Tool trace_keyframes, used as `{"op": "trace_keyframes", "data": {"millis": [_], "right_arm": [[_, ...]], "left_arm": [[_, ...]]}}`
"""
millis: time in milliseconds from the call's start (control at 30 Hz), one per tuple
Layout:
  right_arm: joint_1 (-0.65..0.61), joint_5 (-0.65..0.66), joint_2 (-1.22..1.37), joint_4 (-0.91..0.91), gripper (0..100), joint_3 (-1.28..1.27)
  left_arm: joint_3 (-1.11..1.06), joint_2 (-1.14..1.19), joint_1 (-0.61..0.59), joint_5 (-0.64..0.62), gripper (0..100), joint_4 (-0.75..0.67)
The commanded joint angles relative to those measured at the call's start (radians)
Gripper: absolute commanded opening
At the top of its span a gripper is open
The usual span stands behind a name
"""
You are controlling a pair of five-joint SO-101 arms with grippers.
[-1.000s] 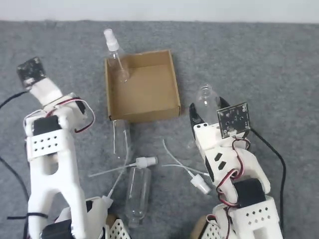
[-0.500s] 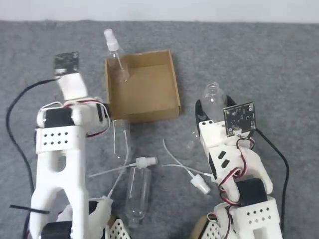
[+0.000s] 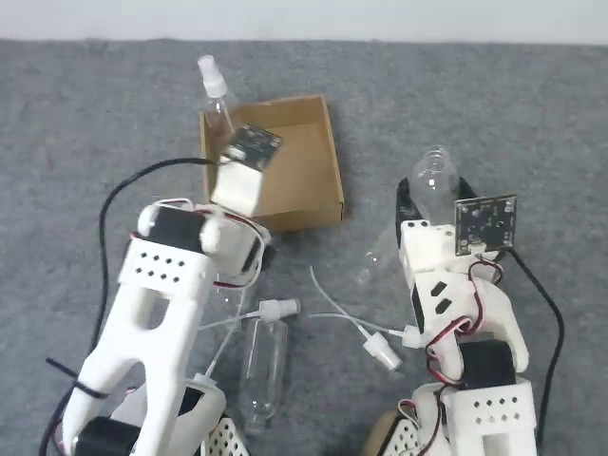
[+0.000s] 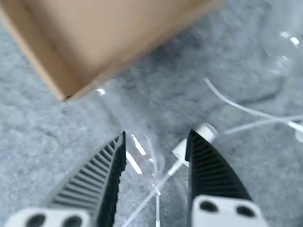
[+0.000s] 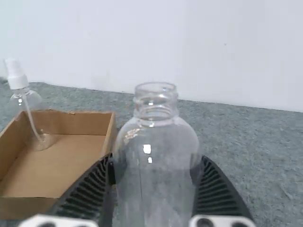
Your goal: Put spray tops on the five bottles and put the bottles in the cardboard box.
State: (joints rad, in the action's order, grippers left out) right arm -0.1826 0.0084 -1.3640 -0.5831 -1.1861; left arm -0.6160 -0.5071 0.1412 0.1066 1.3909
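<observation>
My right gripper [image 3: 429, 204] is shut on a clear bottle [image 3: 434, 179] with an open neck, held upright to the right of the cardboard box [image 3: 285, 217]. In the right wrist view this bottle [image 5: 155, 142] stands between the fingers of the right gripper [image 5: 156, 163]. A bottle with a spray top [image 3: 217, 100] leans in the box's far left corner. My left gripper [image 4: 158, 137] is open above a clear bottle [image 4: 142, 156] lying just in front of the box [image 4: 109, 33], with a spray top [image 4: 204, 132] beside it. The left gripper [image 3: 258, 255] hangs at the box's front wall.
Another clear bottle [image 3: 264, 366] lies near the table's front, with a spray top [image 3: 278, 308] and its tube above it. A second loose spray top [image 3: 384, 353] lies beside the right arm's base. A faint clear bottle [image 3: 377, 255] lies right of the box.
The left arm has swung from the far left over to the box's front edge. The right gripper has lifted the bottle and carried it a little right.
</observation>
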Motion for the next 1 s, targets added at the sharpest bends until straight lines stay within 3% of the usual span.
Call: {"op": "trace_keyframes", "data": {"millis": [0, 267, 667, 967], "right_arm": [[0.028, -0.015, -0.036, 0.027, 9.1, 0.014], [0.064, -0.017, -0.038, 0.030, 9.1, 0.018], [0.073, -0.017, -0.030, 0.053, 9.1, 0.015], [0.071, -0.012, -0.028, 0.053, 9.1, 0.015]], "left_arm": [[0.050, -0.038, 0.068, 0.031, 19, 0.020], [-0.018, -0.038, 0.227, 0.091, 19, 0.014], [-0.168, -0.038, 0.230, 0.359, 19, 0.020], [-0.240, -0.038, 0.230, 0.431, 19, -0.035]]}}
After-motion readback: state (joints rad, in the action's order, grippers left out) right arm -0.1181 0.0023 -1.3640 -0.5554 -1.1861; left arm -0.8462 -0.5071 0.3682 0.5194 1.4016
